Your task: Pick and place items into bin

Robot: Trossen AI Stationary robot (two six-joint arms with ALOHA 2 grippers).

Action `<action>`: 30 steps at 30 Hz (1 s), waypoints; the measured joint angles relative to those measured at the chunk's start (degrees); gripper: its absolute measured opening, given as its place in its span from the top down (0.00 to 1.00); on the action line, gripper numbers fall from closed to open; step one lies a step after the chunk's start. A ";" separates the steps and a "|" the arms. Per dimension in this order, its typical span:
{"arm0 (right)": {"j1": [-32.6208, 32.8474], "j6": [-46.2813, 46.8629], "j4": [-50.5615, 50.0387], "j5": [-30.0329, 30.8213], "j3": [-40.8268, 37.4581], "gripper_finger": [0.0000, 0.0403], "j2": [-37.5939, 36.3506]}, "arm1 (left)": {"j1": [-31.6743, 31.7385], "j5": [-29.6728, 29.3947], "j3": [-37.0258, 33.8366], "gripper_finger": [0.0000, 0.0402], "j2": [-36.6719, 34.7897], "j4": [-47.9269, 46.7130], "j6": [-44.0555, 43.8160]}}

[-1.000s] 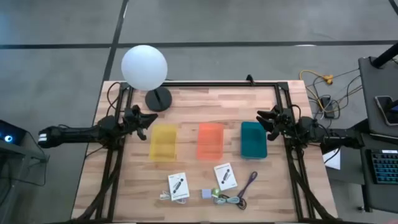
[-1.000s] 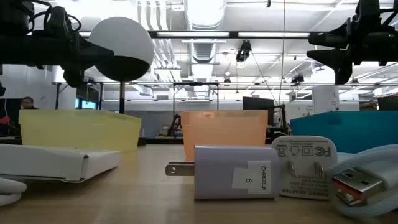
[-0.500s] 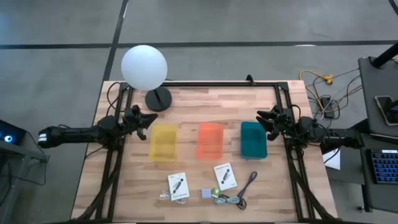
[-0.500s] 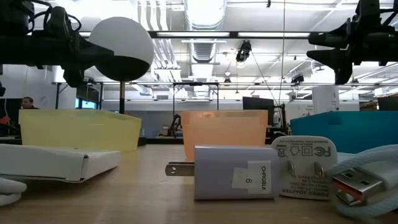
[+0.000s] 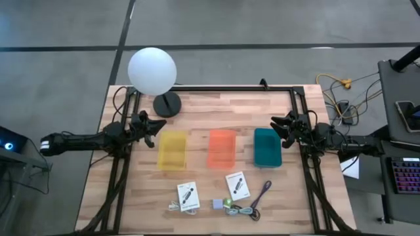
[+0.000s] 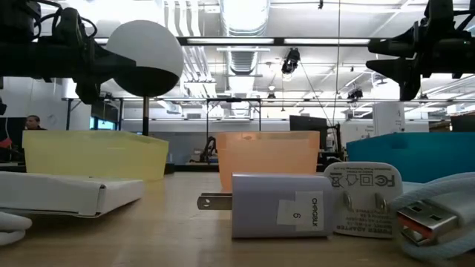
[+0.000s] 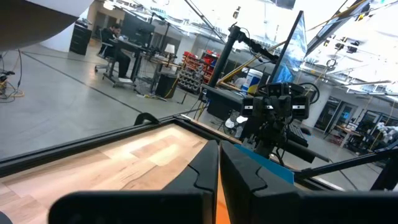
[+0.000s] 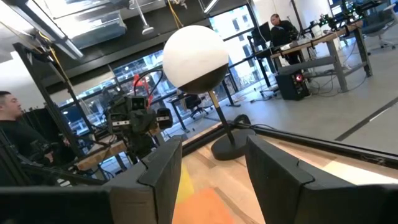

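Observation:
Three bins stand in a row mid-table: yellow point(image 5: 172, 149), orange point(image 5: 222, 149) and teal point(image 5: 268, 147). The items lie flat near the table's front edge: two white cards point(image 5: 188, 196) point(image 5: 237, 186), a purple cable point(image 5: 264, 192), a grey cube point(image 5: 217, 204), a green cube point(image 5: 226, 204) and coiled cables point(image 5: 246, 211). My left gripper point(image 5: 157, 124) hovers left of the yellow bin, shut and empty, its fingers closed together point(image 7: 219, 168). My right gripper point(image 5: 275, 123) hovers by the teal bin's far right corner, open, with nothing between its fingers point(image 8: 214, 174).
A white globe lamp point(image 5: 152, 71) stands on a dark round base point(image 5: 167, 104) at the far left. A black frame point(image 5: 230, 89) borders the table. In the low view a grey charger block point(image 6: 278, 211), a white plug point(image 6: 362, 200) and a USB plug point(image 6: 423, 219) lie close by.

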 joint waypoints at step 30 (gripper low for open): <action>0.42 34.83 15.17 0.90 0.00 0.59 4.76 | -0.02 -0.04 0.00 1.00 0.02 0.02 0.00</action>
